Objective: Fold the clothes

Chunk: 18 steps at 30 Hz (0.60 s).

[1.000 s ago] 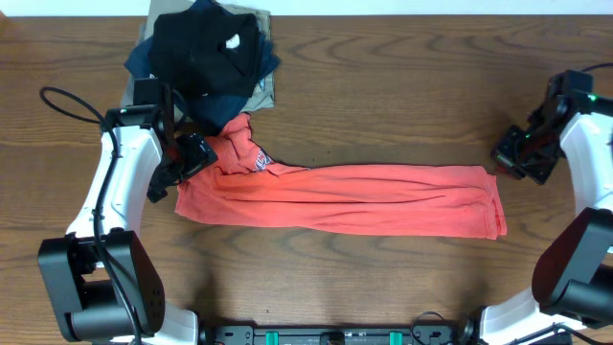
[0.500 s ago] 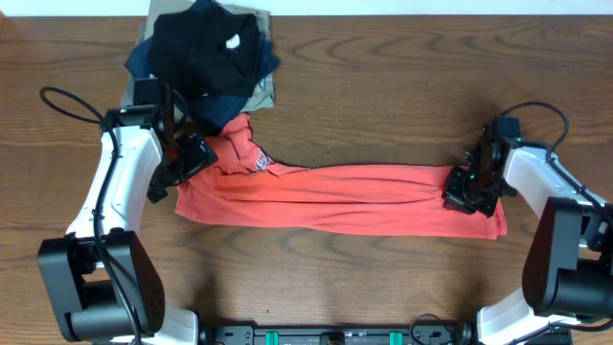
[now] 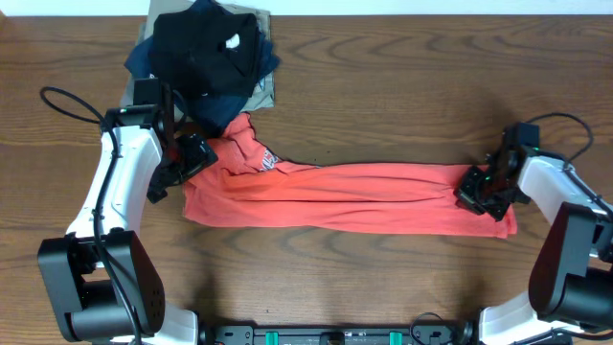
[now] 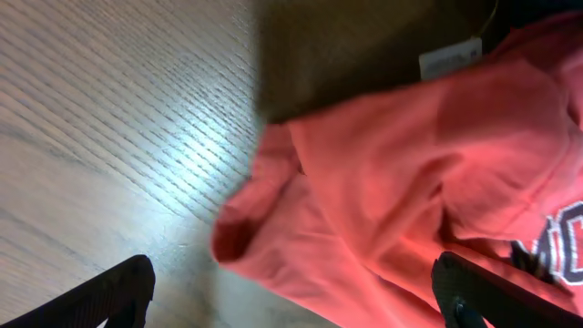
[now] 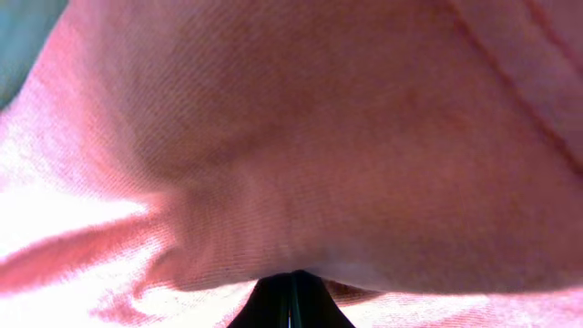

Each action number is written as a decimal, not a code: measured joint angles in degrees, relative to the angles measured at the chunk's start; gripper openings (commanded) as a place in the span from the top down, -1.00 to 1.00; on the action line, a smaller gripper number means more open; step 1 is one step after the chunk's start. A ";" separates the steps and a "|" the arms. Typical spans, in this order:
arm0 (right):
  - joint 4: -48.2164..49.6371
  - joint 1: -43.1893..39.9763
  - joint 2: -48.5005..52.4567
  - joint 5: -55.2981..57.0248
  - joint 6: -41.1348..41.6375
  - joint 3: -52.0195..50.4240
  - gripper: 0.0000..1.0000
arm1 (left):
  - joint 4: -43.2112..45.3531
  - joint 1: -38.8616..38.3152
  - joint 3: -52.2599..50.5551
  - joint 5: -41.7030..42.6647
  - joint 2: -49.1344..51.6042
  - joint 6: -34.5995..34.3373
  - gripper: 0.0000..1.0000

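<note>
The clothes, a red-orange T-shirt [image 3: 345, 196], lie on the wooden table as a long band running left to right, with the lettering [image 3: 265, 161] showing near the left end. My left gripper [image 3: 182, 168] hangs open over that left end. In the left wrist view the shirt's rumpled edge [image 4: 364, 182] lies between the wide-spread fingers of the left gripper [image 4: 291, 305]. My right gripper [image 3: 476, 195] is shut on the shirt's right end. In the right wrist view the fabric [image 5: 319, 137] fills the picture above the closed tips of the right gripper [image 5: 291, 290].
A pile of black, navy and khaki garments [image 3: 206, 53] sits at the back left, touching the shirt's upper left corner. The khaki one [image 4: 364, 46] with a white label [image 4: 448, 59] shows in the left wrist view. Bare wood [image 3: 402, 86] lies behind the shirt.
My right gripper came in from the right edge, shut on the shirt's right end and drew it to the right. The whole shirt shifted slightly right. The left arm stayed still.
</note>
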 measured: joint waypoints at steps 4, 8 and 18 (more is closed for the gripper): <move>1.40 -3.58 0.00 1.07 -0.04 0.28 0.95 | -0.26 0.00 0.00 0.00 0.00 0.90 -0.96; 0.85 -6.25 0.55 4.68 -0.48 2.05 0.93 | -0.26 0.00 0.00 0.00 0.00 1.07 -0.96; -11.76 -8.55 1.55 8.48 -1.20 17.90 0.98 | -0.31 0.00 0.00 0.00 0.00 1.07 -0.96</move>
